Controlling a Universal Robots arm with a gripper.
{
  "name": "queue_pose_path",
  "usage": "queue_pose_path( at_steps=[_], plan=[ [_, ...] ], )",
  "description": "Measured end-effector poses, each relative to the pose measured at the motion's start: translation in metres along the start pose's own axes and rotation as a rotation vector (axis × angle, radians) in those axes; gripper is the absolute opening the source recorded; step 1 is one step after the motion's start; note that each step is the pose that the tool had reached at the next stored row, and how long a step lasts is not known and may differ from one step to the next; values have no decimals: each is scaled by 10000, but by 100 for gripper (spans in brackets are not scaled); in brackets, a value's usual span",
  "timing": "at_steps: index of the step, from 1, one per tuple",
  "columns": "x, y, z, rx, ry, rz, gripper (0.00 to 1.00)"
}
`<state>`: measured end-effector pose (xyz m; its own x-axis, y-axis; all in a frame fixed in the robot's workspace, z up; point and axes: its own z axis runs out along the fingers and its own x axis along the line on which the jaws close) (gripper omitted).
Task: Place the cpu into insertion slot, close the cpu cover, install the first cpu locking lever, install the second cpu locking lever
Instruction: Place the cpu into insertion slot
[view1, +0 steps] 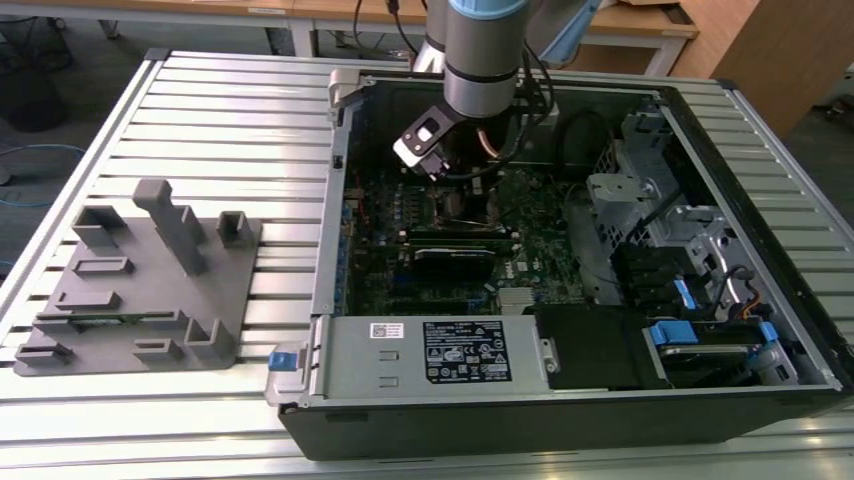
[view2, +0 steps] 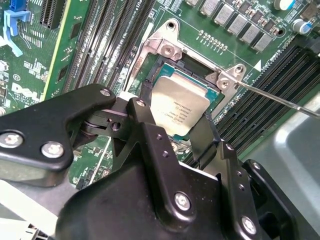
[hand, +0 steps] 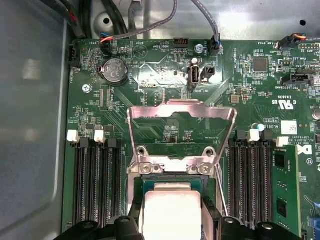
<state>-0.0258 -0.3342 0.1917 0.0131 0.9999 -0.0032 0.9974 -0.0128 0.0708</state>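
- The tool (view2: 175, 117) has its two black fingers (view2: 145, 120) pressed against opposite edges of the cpu (view2: 177, 105), so we judge it to be clenched on the chip.
- In both wrist views the cpu (hand: 171, 210) lies flat within the insertion slot (view2: 153, 80), its dull silver top facing up. We cannot tell whether it is fully seated or just above the contacts.
- We place the work at the first step: the chip is at the socket and the tool is not yet off it.
- In the first wrist view the cpu cover (hand: 210, 112) stands raised on its hinge beyond the socket, so closing it is left to do.
- A thin locking lever (view2: 280, 99) juts out free beside the socket, not latched. We judge that both lever steps are left too.
- In the exterior view the arm (view1: 481, 60) comes down from above into the open computer case (view1: 747, 250), wrist pointing at the motherboard (view1: 534, 225).
- The case lies on the slatted surface (view1: 227, 110), with a grey fixture (view1: 147, 280) well apart on the exterior view's left.
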Motion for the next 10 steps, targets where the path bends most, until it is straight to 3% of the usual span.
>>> queue_pose_path(
  at_steps=[10],
  plan=[
    [-12,-12,-1,3,-11,0,54]
  ],
)
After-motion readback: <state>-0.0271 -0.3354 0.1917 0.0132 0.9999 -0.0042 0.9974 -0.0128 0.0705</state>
